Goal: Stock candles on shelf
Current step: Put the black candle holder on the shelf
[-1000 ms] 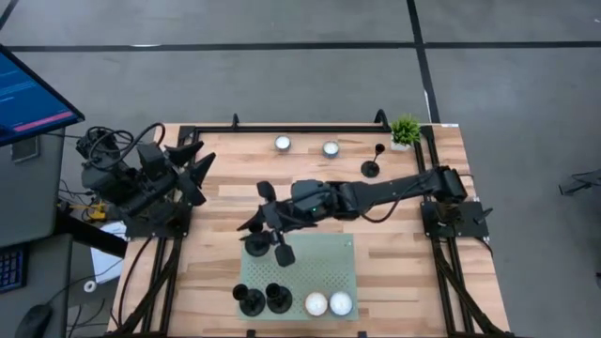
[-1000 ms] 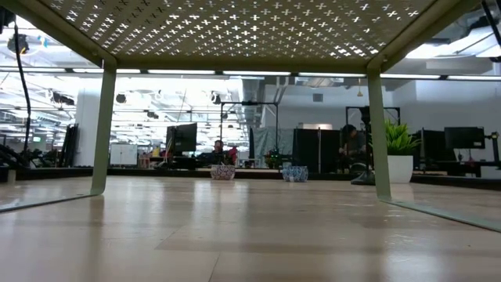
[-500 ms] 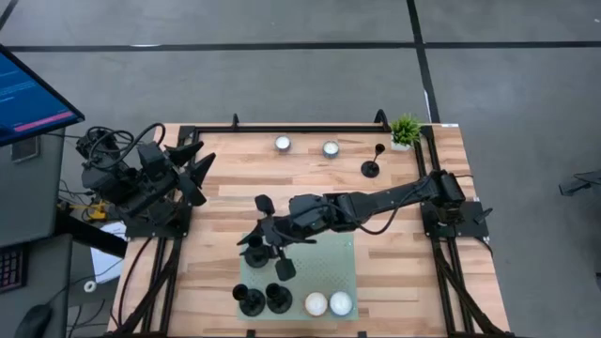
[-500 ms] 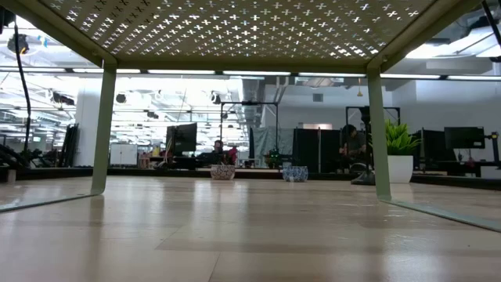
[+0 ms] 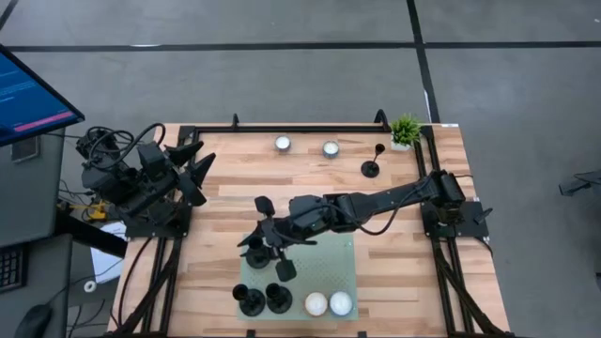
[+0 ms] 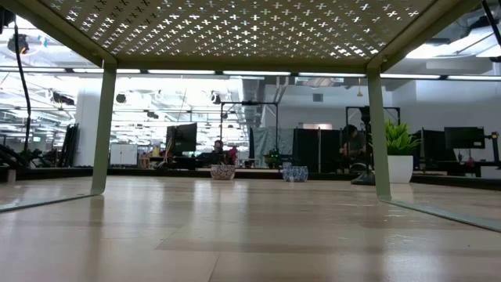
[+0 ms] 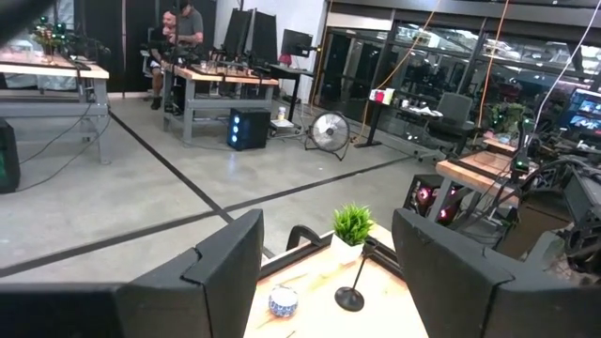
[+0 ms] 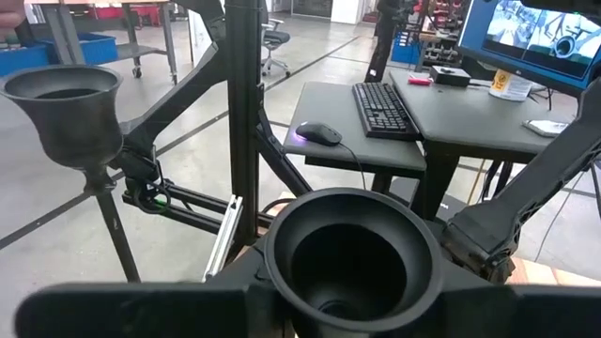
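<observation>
The pale green perforated shelf (image 5: 315, 272) stands on legs near the table's near edge; the low view looks under it (image 6: 235, 31). Two white candles (image 5: 315, 303) (image 5: 340, 303) and two black holders (image 5: 249, 300) (image 5: 277, 299) stand on its near edge. Two more candles (image 5: 283, 144) (image 5: 331, 148) sit on the wooden tabletop at the far side. My right gripper (image 5: 268, 246) is over the shelf's far left part, shut on a black goblet-shaped candle holder (image 8: 347, 253). The other two black holders stand on the near side of it. My left gripper (image 5: 192, 161) is open and parked at the table's left edge. My right gripper pinches the black holder's cup (image 8: 282, 282) between its two fingers, one on each side of the cup's lower wall. The fingers reach from the table's right toward its left. The cup's mouth faces up. The gripper hides the holder's foot, so whether it rests on the shelf cannot be told.
A thin black candlestick (image 5: 371, 167) and a small potted plant (image 5: 406, 130) stand at the table's far right. The left wrist view (image 7: 324, 272) shows them and one candle (image 7: 283, 302). Bare green panel lies right of the gripper (image 5: 329, 263).
My right gripper has gone toward the table's near edge with the black holder, from the bare wood onto the shelf's far left part. It has stayed shut and has kept nearly still for the last half second.
</observation>
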Action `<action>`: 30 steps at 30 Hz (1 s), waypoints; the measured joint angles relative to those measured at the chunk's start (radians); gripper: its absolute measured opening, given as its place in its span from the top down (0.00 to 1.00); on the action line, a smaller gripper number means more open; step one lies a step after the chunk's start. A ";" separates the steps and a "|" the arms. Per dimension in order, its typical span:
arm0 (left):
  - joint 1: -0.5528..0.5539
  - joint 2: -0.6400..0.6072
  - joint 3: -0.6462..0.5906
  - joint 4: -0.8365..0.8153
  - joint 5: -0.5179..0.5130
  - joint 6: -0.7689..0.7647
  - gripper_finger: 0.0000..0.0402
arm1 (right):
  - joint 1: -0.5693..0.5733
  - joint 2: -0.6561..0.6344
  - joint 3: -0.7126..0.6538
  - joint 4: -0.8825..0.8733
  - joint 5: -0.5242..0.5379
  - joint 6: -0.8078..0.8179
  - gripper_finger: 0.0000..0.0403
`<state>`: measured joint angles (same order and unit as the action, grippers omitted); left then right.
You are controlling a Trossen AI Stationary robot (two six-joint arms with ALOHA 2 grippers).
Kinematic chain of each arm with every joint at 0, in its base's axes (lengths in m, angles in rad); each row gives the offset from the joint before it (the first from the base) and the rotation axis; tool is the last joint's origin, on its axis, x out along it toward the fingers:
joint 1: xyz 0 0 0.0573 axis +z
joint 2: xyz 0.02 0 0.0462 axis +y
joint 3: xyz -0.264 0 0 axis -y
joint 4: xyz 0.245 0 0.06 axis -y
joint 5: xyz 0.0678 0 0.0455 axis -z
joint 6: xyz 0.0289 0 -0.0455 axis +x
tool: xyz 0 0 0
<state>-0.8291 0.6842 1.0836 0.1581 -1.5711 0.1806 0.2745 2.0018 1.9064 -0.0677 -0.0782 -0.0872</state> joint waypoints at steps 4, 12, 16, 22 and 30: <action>0.000 0.000 0.000 0.000 0.000 0.006 0.41 | 0.000 0.000 0.000 0.000 0.000 0.000 0.81; 0.000 0.000 0.000 0.000 0.000 0.006 0.41 | -0.001 0.051 -0.002 0.066 -0.048 0.044 0.81; 0.000 0.000 0.000 0.000 0.000 0.006 0.41 | -0.002 0.047 -0.002 0.052 -0.048 0.044 0.81; 0.000 0.000 0.000 0.000 0.000 0.006 0.41 | -0.005 0.046 -0.002 0.041 -0.049 0.048 0.80; 0.000 0.000 0.000 0.000 0.000 0.006 0.41 | -0.016 0.046 -0.001 0.013 -0.052 0.062 0.76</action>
<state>-0.8291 0.6846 1.0836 0.1581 -1.5711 0.1867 0.2581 2.0480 1.9057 -0.0548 -0.1299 -0.0250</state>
